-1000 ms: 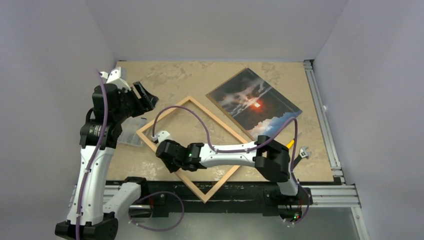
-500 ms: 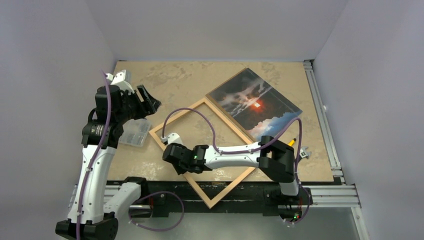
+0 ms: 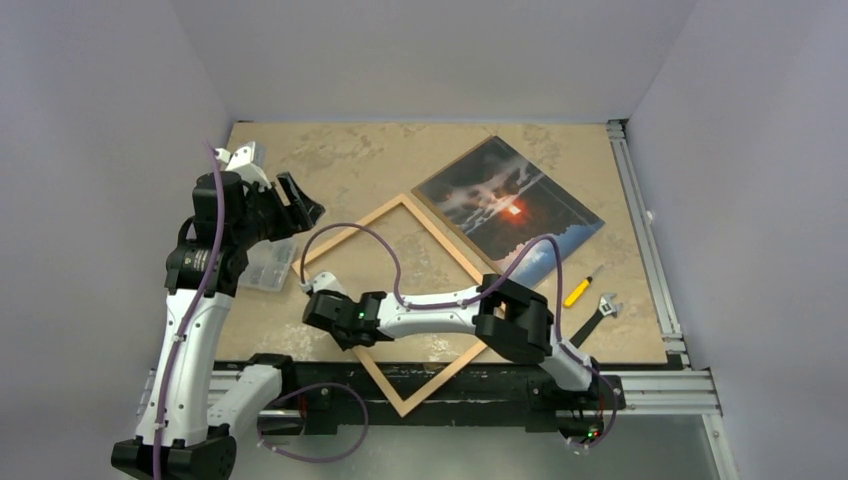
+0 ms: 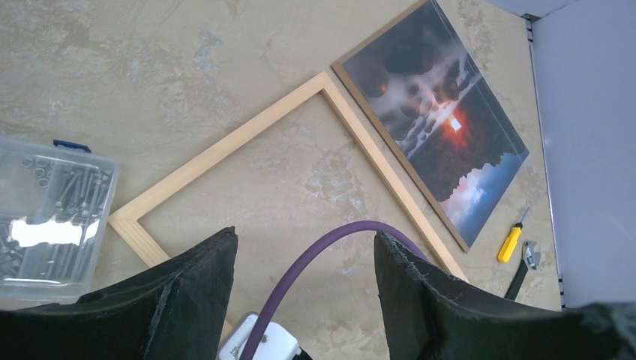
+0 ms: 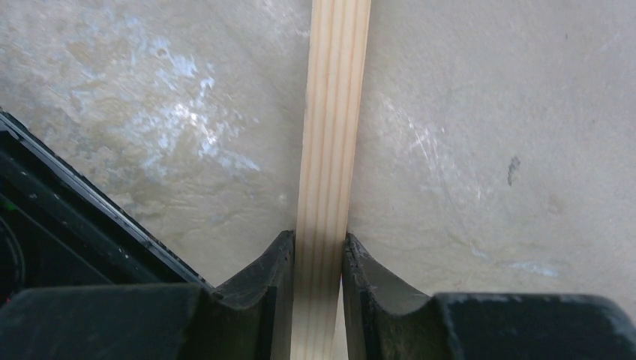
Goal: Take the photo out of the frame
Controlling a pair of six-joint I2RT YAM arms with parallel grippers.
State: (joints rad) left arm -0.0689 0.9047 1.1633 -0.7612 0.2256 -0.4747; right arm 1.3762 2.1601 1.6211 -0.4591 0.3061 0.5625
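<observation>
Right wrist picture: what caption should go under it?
Right gripper pinching the light-wood frame by one rail, tan table behind.

Frame flat on table, centre, near corner overhanging near edge. Photo behind-right, just beside frame's far-right rail. Parts box just left of frame's left corner. Screwdriver, wrench right of frame, before photo. Right gripper astride near-left rail, 1 finger each side.

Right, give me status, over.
Left gripper open, raised. Right gripper shut on frame rail. Photo out, flat beside frame. Screw box close by frame's corner.
</observation>
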